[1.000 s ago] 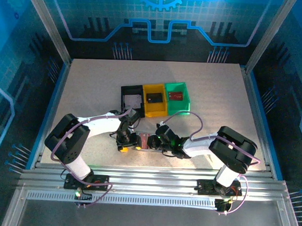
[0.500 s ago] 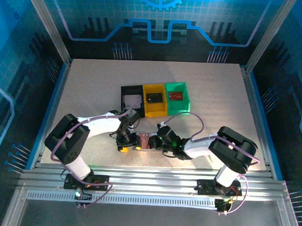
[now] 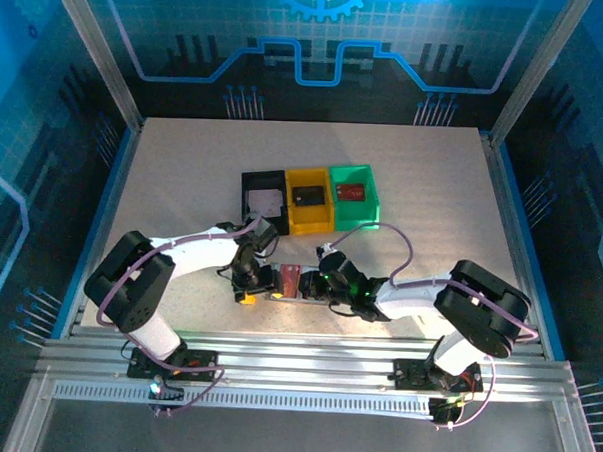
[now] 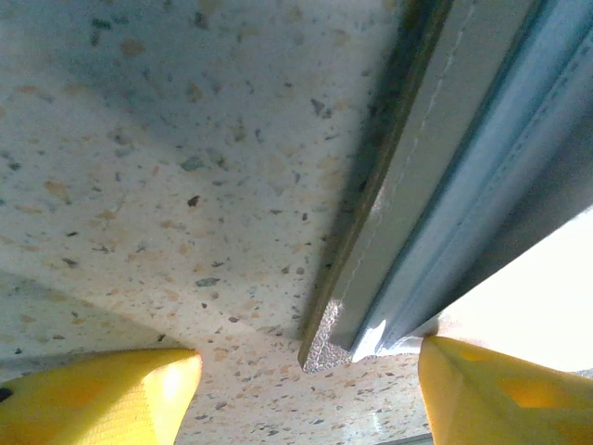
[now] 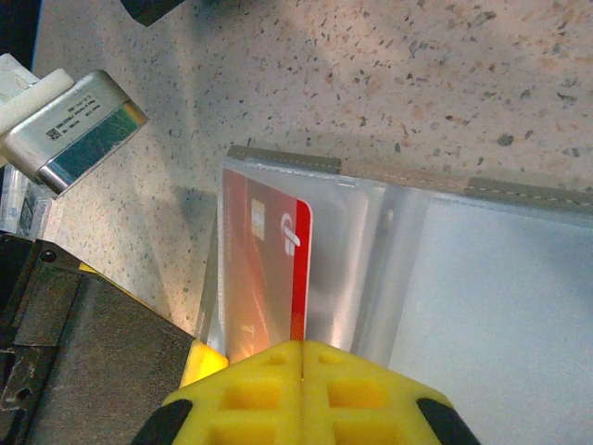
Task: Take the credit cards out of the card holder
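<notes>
Card holder [image 5: 482,278] lay open and flat on the table [image 3: 183,181], near the front edge, roughly centred between the two arms. Pale silvery inside faced up. A grey stitched edge ran along its far side in the right wrist view. Red card [image 5: 264,269] sat under a clear sleeve at the end toward the left gripper [image 3: 247,286]. Chip was faintly visible, and the bright red stripe pointed straight at the right gripper [image 5: 304,350].

Right gripper sat low over the holder, reaching in from the right. Its yellow fingers [image 5: 250,389] were pressed together with no gap at the seam. The card's near edge ran right into that seam, so it read as clamped on the red card. Couldn't tell whether sleeve plastic was pinched too.

Left gripper was at the holder's other end, pointing down at the table. In the left wrist view its two yellow fingers stood well apart with the holder's grey corner between them. One finger was clear of the holder. The other was just beside the holder's edge, contact unclear. Nothing was gripped.

Further back at mid-table, three bins stood in a touching row, apart from the holder: black bin [image 3: 245,199], yellow bin [image 3: 312,224], green bin [image 3: 358,216]. One card lay in each:
- black bin: pale card [image 3: 268,203]
- yellow bin: dark card [image 3: 306,196]
- green bin: second red card [image 3: 354,192]
</notes>
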`<state>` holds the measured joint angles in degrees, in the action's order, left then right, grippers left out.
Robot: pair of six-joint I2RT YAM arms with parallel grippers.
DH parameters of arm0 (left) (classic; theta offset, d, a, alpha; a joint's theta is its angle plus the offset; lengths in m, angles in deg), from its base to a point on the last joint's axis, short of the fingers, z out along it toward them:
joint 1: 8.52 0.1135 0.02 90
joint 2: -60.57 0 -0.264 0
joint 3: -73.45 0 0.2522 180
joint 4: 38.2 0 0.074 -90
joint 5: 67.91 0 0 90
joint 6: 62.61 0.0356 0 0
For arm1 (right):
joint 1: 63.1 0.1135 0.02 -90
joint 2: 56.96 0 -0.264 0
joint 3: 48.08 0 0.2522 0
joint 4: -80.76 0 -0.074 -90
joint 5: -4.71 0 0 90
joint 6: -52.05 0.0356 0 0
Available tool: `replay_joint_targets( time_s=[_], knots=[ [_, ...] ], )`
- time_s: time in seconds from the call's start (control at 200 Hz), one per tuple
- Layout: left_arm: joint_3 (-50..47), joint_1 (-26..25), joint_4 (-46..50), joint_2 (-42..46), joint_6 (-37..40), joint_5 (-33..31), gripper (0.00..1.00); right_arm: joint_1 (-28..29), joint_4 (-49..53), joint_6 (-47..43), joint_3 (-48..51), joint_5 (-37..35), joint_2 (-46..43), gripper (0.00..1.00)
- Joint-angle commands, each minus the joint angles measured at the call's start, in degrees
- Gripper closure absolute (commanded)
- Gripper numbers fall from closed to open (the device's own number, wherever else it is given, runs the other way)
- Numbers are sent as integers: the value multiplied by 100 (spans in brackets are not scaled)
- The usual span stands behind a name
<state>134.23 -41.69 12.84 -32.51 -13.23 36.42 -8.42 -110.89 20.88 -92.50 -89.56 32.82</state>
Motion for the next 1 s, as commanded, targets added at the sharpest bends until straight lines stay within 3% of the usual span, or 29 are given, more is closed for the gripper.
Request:
replay_joint_targets(
  time_s=[0.0,0.45,0.675,0.995],
  knots=[
    [-462,-160,-810,-484,-25,-10,32,-21,178,-143,106,-78,-203,100],
    [-440,-160,-833,-425,-47,17,31,-159,311,-237,288,-28,-505,100],
    [-495,-157,-1106,-602,-178,217,32,-118,97,-402,-36,708,-5,100],
    [-592,-169,-1237,-650,-225,254,31,38,-2,-345,-206,743,361,100]
  ],
)
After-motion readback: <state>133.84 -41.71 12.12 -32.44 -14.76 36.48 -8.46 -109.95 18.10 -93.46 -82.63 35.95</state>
